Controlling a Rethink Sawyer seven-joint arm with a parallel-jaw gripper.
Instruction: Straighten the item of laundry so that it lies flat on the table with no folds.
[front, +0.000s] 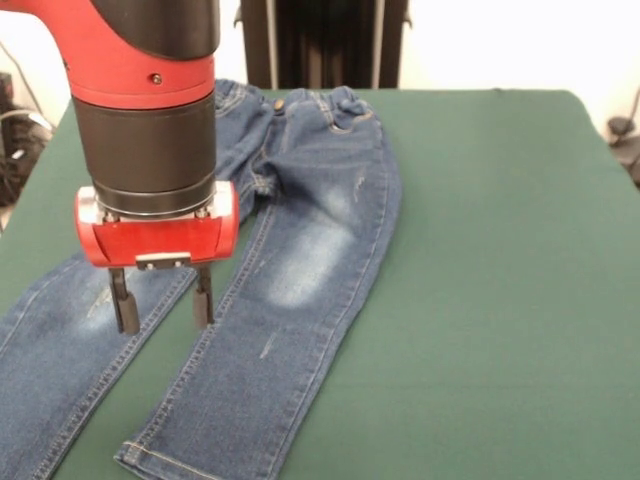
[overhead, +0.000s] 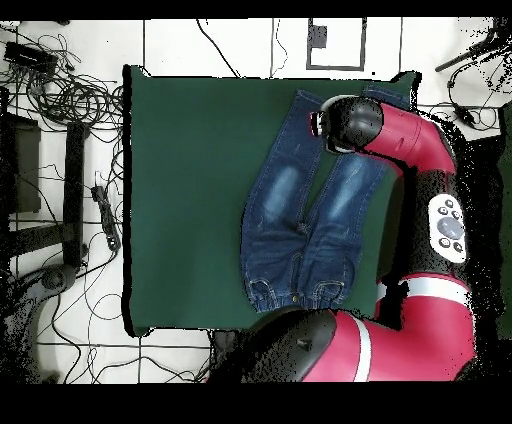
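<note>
My jaws hang released over the jeans (front: 300, 250) legs' gap; closing here risks pinching tabletop (front: 480, 300), bunching denim.

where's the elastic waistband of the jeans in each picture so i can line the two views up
Front view: the waistband sits at top centre, right of the arm.
Overhead view: the waistband lies at bottom centre, legs running upward.
Shared landmark: the hand over the gap between the legs; overhead the arm hides it.

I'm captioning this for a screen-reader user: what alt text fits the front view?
Small blue jeans lie spread on a green table, legs parted toward the camera. A red and black robot gripper, fingers open, hangs over the gap between the lower legs.
</note>
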